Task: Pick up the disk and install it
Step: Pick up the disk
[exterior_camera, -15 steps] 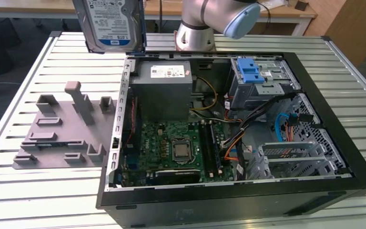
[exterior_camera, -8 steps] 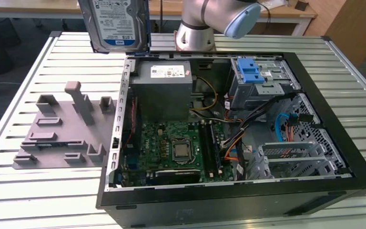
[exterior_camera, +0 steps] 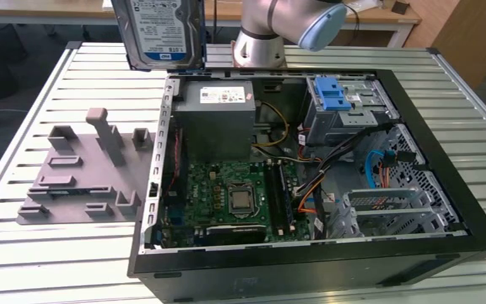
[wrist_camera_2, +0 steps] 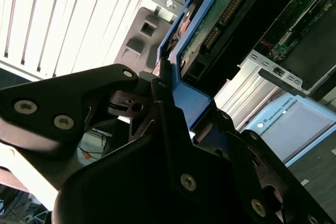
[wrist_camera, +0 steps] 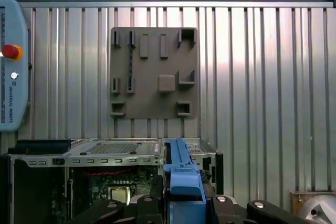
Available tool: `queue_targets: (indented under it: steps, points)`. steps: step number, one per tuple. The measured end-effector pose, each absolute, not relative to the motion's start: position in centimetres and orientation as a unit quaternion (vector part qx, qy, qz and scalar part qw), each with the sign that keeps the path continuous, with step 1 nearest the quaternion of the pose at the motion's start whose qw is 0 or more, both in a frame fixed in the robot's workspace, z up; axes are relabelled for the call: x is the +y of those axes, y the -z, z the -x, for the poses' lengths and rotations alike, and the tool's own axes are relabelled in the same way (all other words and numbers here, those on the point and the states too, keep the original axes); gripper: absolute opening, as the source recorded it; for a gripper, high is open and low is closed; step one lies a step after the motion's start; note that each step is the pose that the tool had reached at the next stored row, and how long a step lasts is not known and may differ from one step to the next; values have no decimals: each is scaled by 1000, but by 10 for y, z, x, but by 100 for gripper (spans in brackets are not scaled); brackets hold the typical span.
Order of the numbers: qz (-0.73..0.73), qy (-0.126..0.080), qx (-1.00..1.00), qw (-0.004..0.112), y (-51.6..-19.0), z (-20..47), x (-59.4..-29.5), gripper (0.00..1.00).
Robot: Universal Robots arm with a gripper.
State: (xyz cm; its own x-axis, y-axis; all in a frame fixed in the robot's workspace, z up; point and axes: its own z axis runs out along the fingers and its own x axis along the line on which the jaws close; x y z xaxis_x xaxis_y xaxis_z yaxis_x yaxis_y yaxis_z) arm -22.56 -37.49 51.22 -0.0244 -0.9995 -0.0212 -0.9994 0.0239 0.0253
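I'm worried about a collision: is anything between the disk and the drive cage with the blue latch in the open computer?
Nothing visible does. The pincer grips the disk by its blue rail, high above the table. Open air lies between it and the cage. Cables lie beside the cage, lower in the case.

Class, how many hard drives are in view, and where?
1. The disk is held upright in the gripper, raised near the open computer case's far corner in the exterior view. Others may be hidden inside.
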Motion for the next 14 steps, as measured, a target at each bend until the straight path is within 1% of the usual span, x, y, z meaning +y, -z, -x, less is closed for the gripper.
queue_targets:
  steps: [14]
  points:
    - [-698, 17, -716, 1, -512, 210, -379, 36]
